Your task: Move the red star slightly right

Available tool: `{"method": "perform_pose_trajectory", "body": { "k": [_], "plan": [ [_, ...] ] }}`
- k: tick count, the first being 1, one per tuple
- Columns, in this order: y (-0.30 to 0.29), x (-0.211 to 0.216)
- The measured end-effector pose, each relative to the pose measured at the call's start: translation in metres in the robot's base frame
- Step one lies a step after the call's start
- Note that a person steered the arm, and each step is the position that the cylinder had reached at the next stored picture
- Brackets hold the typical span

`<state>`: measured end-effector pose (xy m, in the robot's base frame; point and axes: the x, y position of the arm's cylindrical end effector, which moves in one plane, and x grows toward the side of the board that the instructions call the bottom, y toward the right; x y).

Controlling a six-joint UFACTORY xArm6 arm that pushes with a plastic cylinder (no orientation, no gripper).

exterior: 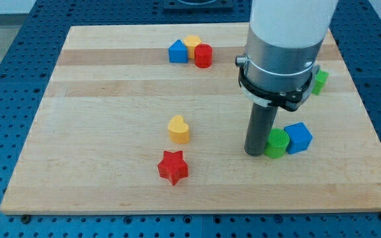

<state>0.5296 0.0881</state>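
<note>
Rod end: my tip [256, 153] rests on the wooden board [111, 192], just left of the green cylinder [276, 143], touching it or nearly so; it is a bare rod, holding nothing
Red star: red star [172, 167] lies near the view's bottom, well left of my tip; apart from every other block
Yellow heart: yellow heart [178, 129] sits just above the star
Right pair: blue cube [299, 137] touches the green cylinder on its right
Top cluster: blue block [177, 51], yellow block [192, 43] and red cylinder [204, 56] huddle together
Half-hidden: green block [320, 80] behind the arm; shape unclear
</note>
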Motion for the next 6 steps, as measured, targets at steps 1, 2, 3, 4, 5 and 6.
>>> {"method": "perform_pose_trajectory", "body": {
  "k": [1, 2, 3, 4, 5, 6],
  "plan": [
    [0.013, 0.009],
    [0.053, 0.044],
    [0.044, 0.045],
    [-0.003, 0.045],
    [-0.061, 0.063],
    [-0.121, 0.089]
  ]
}}
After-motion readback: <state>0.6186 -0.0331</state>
